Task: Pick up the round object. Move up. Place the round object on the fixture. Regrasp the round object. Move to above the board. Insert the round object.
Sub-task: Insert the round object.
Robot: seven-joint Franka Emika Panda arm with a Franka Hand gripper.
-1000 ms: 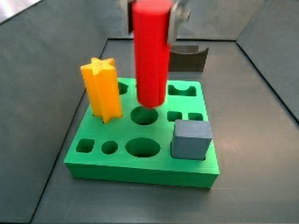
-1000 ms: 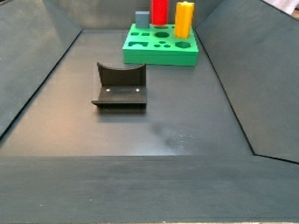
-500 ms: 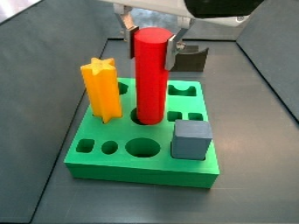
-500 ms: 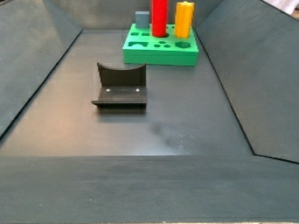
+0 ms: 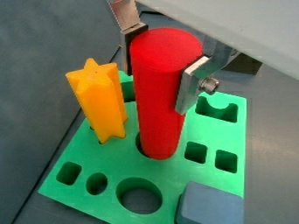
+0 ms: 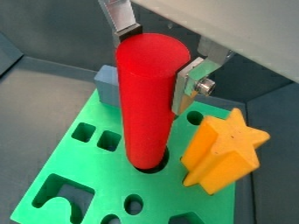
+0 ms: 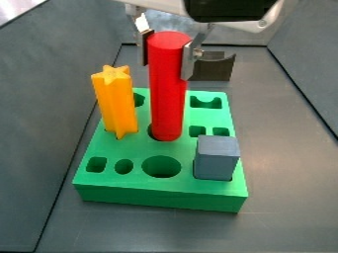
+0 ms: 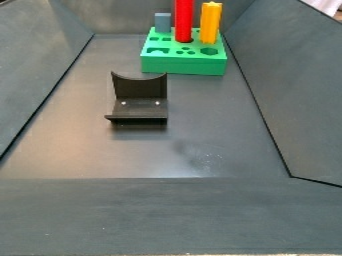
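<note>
**A robot test cell in a lab**

We see a bare dark grey floor [image 8: 174, 150] boxed in by sloping grey walls [image 8: 47, 75]. A bright green board [image 7: 145, 173] with shaped holes, plain coloured pegs and a black fixture [image 8: 136, 98] mark a trial rig. The end effector [image 7: 169, 42] hangs over the board.
</note>
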